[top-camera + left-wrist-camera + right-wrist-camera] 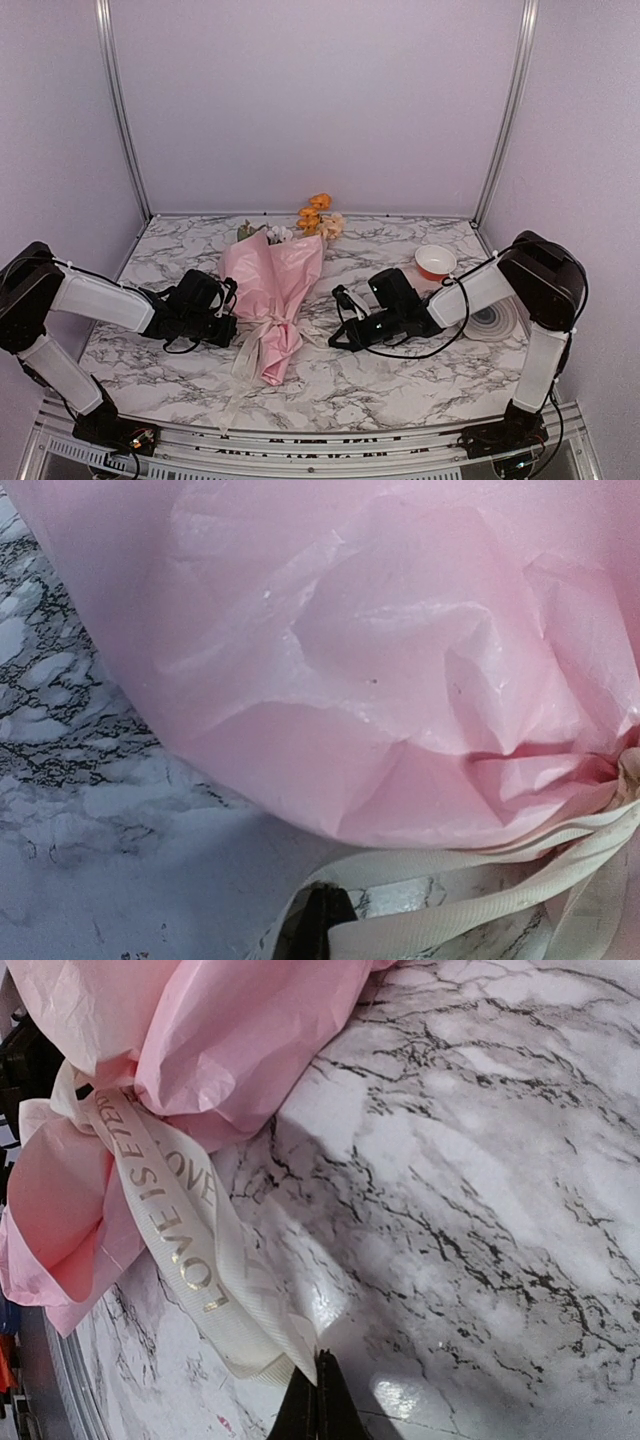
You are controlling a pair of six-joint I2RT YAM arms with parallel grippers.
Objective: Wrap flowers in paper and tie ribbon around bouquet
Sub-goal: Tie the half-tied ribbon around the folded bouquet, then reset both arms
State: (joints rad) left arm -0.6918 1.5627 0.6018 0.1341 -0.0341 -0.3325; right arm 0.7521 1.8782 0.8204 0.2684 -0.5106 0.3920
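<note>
The bouquet (272, 290) lies on the marble table (400, 385), its pink paper (380, 650) gathered into a cone. Orange and white flowers (316, 216) stick out at the far end. The cream ribbon (268, 322) is tied round the narrow waist; gold lettering shows on the ribbon (170, 1220) in the right wrist view. My left gripper (228, 328) sits just left of the waist, my right gripper (335, 340) just right of it. The left gripper (320, 922) is shut with a ribbon (480, 900) band coming out of its tip. The right gripper (320, 1385) is shut on the ribbon's end.
A small orange bowl (435, 262) stands at the back right. A round grey-white disc (497, 322) lies under the right forearm. Lilac walls with metal rails (122, 110) close in the back and sides. Loose ribbon tails trail toward the front edge (240, 385).
</note>
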